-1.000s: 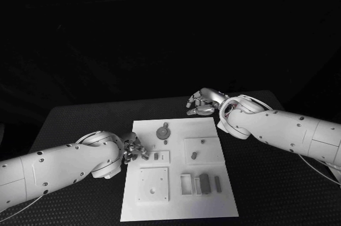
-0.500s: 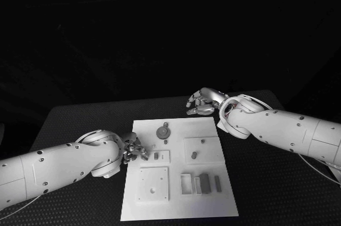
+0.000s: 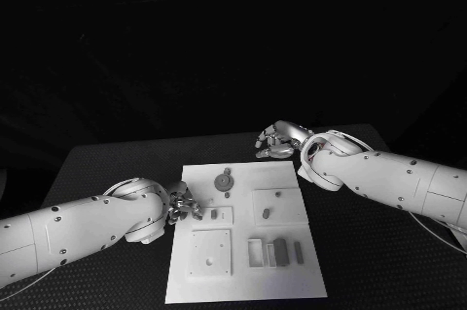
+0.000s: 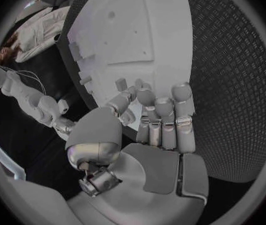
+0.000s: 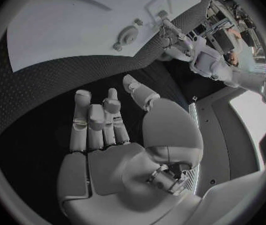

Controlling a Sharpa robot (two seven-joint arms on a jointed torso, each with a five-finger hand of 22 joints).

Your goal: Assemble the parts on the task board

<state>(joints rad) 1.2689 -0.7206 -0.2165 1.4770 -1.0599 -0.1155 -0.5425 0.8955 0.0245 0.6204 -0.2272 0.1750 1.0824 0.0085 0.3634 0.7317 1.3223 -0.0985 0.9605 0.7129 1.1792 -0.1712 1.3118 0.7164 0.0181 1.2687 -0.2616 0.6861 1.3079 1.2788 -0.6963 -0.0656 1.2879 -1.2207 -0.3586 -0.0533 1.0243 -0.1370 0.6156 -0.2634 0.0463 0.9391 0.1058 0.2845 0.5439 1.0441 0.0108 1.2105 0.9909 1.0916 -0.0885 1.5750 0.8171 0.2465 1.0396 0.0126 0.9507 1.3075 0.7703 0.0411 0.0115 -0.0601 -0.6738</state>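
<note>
- The left hand (image 3: 182, 205) sits at the task board's (image 3: 243, 283) left edge, fingers curled together, probably holding something I can't make out.
- On the board, a round grey disc (image 3: 223, 182) lies near the far end, and upright grey blocks (image 3: 281, 251) stand toward the near right.
- The right hand (image 3: 277, 140) hovers past the board's far right corner, fingers loosely apart and empty.

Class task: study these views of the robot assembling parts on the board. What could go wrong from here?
1. The left hand sits at the task board edge; reaching inward, its fingers might knock the small upright part beside them.
2. The right hand hovers off the board, so it cannot steady it if nudged.
</note>
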